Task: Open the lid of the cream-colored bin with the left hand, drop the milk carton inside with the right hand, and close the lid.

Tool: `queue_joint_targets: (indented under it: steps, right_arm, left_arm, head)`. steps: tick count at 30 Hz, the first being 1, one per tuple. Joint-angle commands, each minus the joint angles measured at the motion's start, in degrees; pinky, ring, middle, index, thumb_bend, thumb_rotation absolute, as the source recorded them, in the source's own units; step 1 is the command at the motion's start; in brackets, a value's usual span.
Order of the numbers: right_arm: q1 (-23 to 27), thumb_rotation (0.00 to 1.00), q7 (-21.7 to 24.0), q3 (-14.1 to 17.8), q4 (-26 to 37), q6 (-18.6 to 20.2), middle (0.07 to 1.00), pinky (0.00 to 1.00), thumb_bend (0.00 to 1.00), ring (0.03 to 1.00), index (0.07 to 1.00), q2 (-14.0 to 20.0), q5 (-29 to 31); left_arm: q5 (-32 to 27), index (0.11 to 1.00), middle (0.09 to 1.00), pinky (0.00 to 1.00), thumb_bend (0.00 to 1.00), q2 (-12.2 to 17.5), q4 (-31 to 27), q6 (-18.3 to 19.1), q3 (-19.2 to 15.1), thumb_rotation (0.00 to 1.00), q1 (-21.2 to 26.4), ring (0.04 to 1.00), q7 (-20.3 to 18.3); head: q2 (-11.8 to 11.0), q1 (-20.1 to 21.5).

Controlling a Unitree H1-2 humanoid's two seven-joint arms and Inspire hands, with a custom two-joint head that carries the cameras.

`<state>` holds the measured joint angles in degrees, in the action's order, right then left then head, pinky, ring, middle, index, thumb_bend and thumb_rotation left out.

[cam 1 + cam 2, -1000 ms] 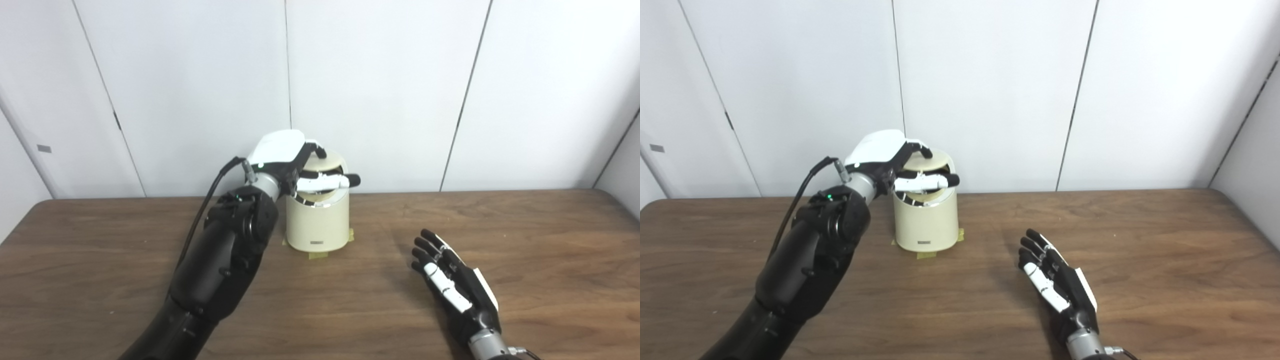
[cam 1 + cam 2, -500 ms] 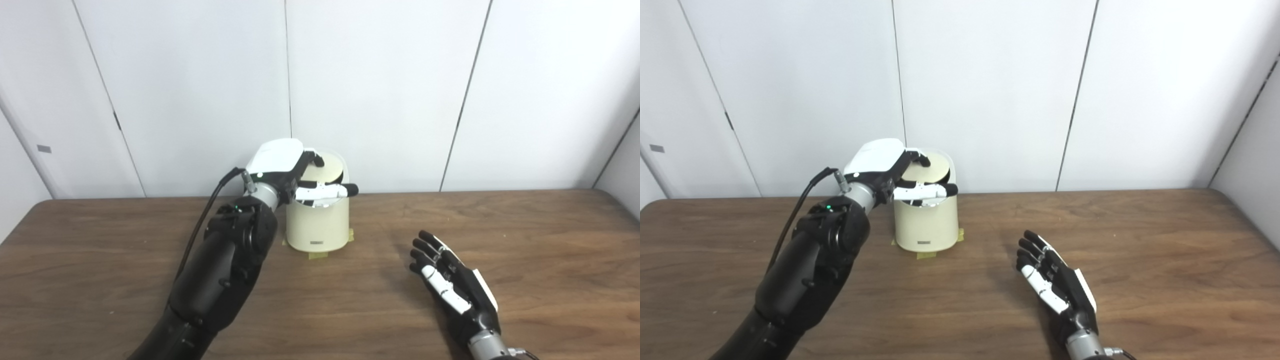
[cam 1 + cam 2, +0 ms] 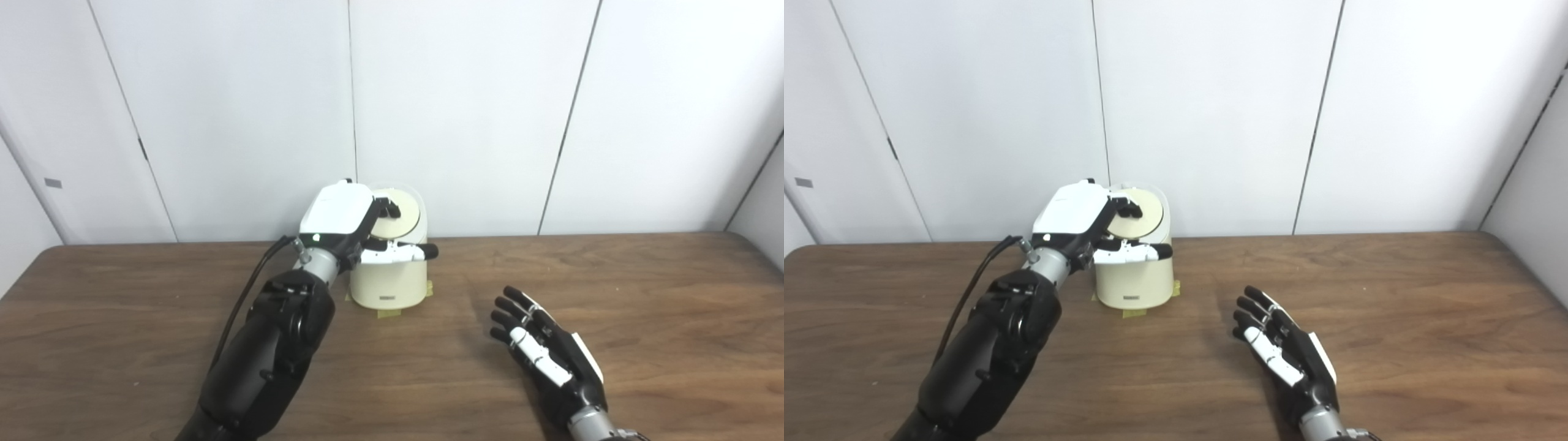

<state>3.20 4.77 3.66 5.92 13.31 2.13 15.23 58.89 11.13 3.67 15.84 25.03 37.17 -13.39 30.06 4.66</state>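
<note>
Wooden table (image 3: pixel 643 294): left hand (image 3: pixel 343 220) (fingers closing) covers bin (image 3: pixel 389 285).

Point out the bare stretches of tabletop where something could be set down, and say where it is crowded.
Bare wood runs from the right hand out to the table's right edge, and fills the gap between that hand and the cream-colored bin. The near left corner, left of the left arm, is bare too. The bin is the crowded spot: the left hand sits on its lid.

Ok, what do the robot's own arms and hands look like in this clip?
Both arms are glossy black. The left hand has a white back shell, black-tipped white fingers, a silver wrist and a black cable. The right hand is black with white finger segments and a silver wrist.
</note>
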Motion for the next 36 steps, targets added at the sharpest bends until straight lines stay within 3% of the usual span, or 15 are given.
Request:
queue_joint_targets:
  steps: [1, 9, 22, 36]
  right_arm:
    - [0.1, 0.34, 0.4, -0.3, 1.1, 0.9, 0.843, 0.79, 0.17, 0.842, 0.821, 0.1, 0.2]
    - [-0.1, 0.35, 0.0, -0.5, 2.0, 2.1, 0.840, 0.79, 0.18, 0.842, 0.823, -0.1, -0.1]
    - [0.4, 0.40, 0.1, -0.9, 2.6, 4.6, 0.855, 0.80, 0.19, 0.853, 0.841, -0.1, 0.1]
    - [0.6, 0.43, 0.7, -0.9, 2.1, 4.2, 0.866, 0.82, 0.18, 0.863, 0.853, 0.3, 0.1]
  left_arm:
    - [2.8, 0.704, 0.731, 1.00, 0.93, 0.9, 0.1, -1.1, 0.9, 0.97, 2.1, 0.848, 1.8]
    - [8.0, 0.723, 0.748, 1.00, 0.91, 2.3, 1.4, -3.2, 4.2, 0.92, 0.5, 0.861, 3.4]
    - [8.1, 0.717, 0.742, 1.00, 0.91, 2.8, 3.7, -3.7, 4.4, 0.92, -0.8, 0.853, 2.9]
    - [8.2, 0.716, 0.732, 1.00, 0.93, 2.5, 4.3, -4.0, 4.9, 0.93, -2.3, 0.848, 3.1]
  head:
    - [0.2, 0.1]
    - [0.7, 0.5]
    - [0.7, 0.7]
    - [0.6, 0.8]
